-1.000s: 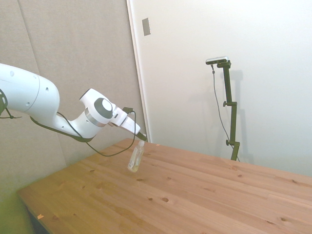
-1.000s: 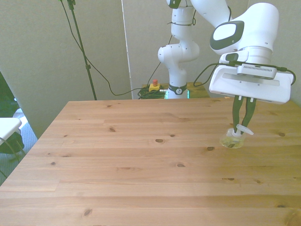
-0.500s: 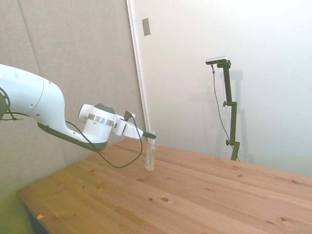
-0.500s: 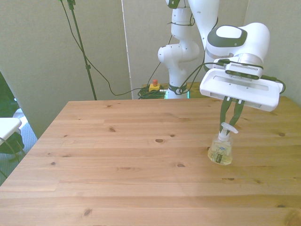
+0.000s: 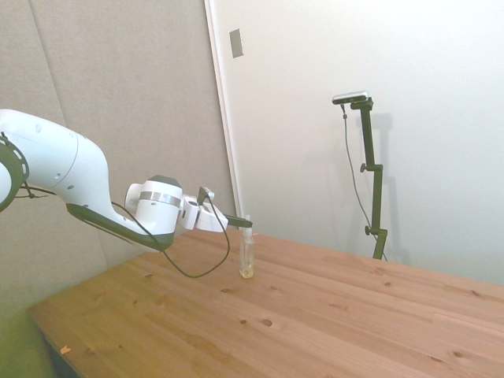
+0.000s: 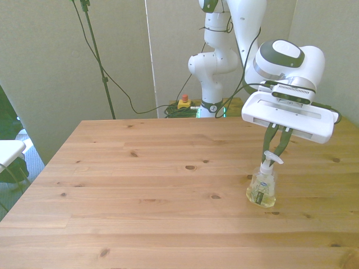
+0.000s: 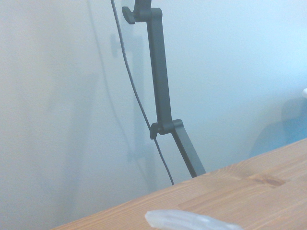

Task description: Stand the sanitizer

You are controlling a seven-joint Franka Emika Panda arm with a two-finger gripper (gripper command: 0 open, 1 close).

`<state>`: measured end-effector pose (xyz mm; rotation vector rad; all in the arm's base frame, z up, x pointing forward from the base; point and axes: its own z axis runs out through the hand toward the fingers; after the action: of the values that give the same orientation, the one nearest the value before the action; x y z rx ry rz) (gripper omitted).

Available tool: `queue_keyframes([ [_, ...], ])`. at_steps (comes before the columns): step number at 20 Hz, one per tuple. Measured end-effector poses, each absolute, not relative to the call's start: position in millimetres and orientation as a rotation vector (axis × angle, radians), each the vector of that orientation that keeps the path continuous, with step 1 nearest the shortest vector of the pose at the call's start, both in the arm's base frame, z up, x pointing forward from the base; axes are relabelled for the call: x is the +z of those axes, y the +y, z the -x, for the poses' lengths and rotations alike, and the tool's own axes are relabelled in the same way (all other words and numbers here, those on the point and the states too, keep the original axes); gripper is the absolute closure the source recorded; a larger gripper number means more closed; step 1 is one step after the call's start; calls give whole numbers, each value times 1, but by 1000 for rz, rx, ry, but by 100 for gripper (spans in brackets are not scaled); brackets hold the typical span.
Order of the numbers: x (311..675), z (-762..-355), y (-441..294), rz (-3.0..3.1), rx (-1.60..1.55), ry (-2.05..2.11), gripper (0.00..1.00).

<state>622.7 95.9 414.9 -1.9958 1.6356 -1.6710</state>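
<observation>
The fingers (image 6: 279, 138) were pinched on the sanitizer's (image 6: 262, 189) white pump top, as I read it from the front view. The bottle stood upright with its base on the wooden table (image 6: 146, 196), toward the front view's right side. It looked clear, with a yellowish liquid pooled low in it, a small printed label on the face, and a white nozzle jutting sideways at the top. In the side view the sanitizer (image 5: 247, 257) showed slim and vertical, the gripper (image 5: 243, 224) reaching level to its cap. The wrist view caught the black camera stand, the table and a blurred pale edge, which I could not identify.
</observation>
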Motion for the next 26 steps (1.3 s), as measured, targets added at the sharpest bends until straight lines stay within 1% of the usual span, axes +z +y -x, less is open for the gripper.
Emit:
queue_keyframes([
  [19,414,-618,118,2019,-1645,1599,0],
  [26,408,-613,124,2081,-1564,1644,0],
])
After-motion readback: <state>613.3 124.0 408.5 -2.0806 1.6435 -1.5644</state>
